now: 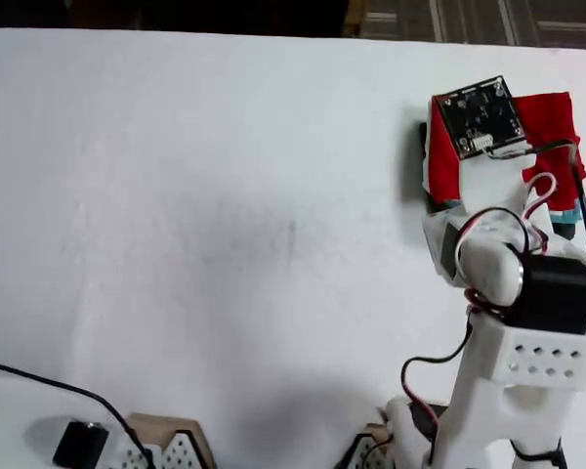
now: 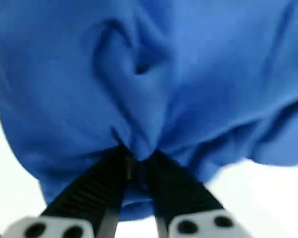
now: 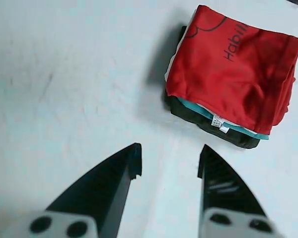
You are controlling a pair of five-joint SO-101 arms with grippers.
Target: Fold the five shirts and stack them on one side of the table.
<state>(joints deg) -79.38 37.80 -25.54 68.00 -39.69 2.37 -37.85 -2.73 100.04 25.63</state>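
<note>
On the white table [image 1: 225,195], a stack of folded shirts [image 3: 233,69], red on top, sits far right. The left gripper [image 2: 139,157] pinches a bunched blue shirt [image 2: 154,74]. The right gripper [image 3: 169,158] hovers near the stack, fingers spread.

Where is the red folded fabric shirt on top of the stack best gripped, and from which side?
Probably the red folded fabric shirt by its edge facing the open right gripper, from that side: there it lies distinct above the teal shirt and black shirt, so one finger could slip under.
</note>
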